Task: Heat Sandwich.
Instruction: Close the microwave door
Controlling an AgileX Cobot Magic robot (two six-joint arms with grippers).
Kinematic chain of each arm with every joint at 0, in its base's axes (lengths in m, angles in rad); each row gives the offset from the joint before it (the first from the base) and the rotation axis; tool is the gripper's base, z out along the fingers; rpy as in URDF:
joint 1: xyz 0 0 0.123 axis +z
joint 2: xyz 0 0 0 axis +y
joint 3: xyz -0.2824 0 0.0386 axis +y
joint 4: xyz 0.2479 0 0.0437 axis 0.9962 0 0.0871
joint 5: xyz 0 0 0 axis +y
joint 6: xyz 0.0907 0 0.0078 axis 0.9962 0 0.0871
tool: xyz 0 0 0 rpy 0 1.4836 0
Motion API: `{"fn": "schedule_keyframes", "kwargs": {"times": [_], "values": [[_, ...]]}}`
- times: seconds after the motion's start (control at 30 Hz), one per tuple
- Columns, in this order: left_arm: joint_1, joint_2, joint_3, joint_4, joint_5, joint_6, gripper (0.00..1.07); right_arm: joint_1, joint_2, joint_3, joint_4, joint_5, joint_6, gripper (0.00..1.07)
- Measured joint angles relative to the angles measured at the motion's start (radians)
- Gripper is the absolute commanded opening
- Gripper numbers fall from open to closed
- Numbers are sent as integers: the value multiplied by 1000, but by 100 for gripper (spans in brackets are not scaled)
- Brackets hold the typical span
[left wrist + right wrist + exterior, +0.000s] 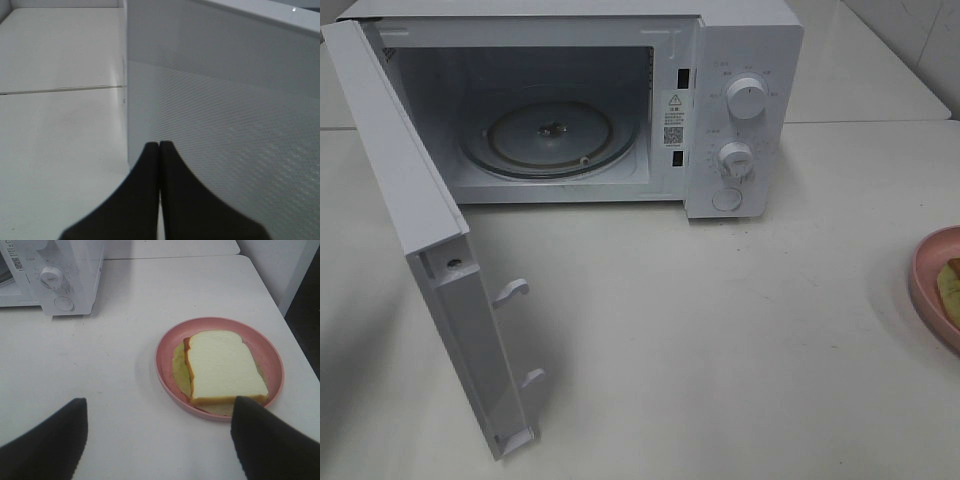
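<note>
The sandwich (225, 367), white bread over a pale yellow-green filling, lies on a pink plate (167, 347) on the white table. The overhead view catches only a sliver of the sandwich (951, 288) and plate (928, 272) at the far right edge. My right gripper (160, 405) hangs open just short of the plate, one finger beside the plate's rim, holding nothing. The white microwave (740, 100) stands at the back with its door (430, 250) swung wide open and its glass turntable (550, 135) bare. My left gripper (159, 145) is shut and empty, close to the door's outer face (225, 125). Neither arm shows in the overhead view.
The microwave's two knobs (747, 98) and round button (727, 199) face forward on its right panel. The open door juts toward the table's front left. The table's edge (295, 340) runs close beside the plate.
</note>
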Motion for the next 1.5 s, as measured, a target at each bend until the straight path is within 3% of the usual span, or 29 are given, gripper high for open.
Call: {"fn": "schedule_keyframes", "kwargs": {"times": [0.27, 0.53, 0.7, 0.83, 0.97, 1.5], "values": [[-101, 100, -39, 28, -35, 1, 0, 0, 0, 0, 0, 0, 0, 76], [-177, 176, -59, -3, -95, 3, 0, 0, 0, 0, 0, 0, 0, 76], [-252, 231, -82, -97, -102, 32, 0, 0, 0, 0, 0, 0, 0, 76], [-330, 267, -112, -177, -108, 88, 0, 0, 0, 0, 0, 0, 0, 76], [-433, 319, -172, -319, -118, 152, 0, 0, 0, 0, 0, 0, 0, 76], [-605, 482, -414, -497, -130, 197, 0, 0, 0, 0, 0, 0, 0, 76]]}}
